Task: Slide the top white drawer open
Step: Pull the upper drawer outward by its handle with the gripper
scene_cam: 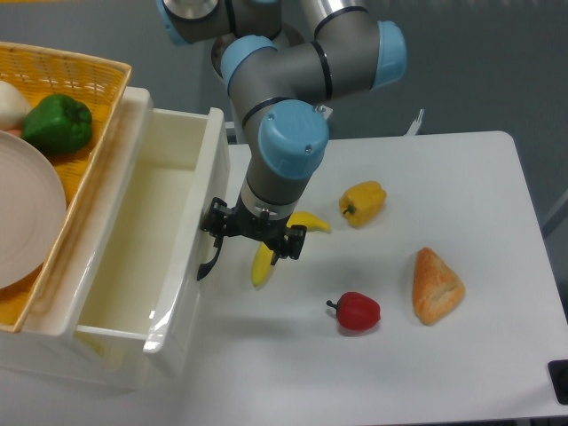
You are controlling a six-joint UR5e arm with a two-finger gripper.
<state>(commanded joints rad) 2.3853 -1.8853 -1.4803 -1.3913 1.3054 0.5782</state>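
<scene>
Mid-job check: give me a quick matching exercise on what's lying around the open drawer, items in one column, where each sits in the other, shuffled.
Items:
1. green pepper
2. red pepper
3. bread piece
4. banana

Places:
A. on the table, directly under the gripper
B. in the yellow wicker basket
C. farthest right on the table
D. on the table, just left of the bread

Pairs: 1-B, 2-D, 3-C, 4-A
</scene>
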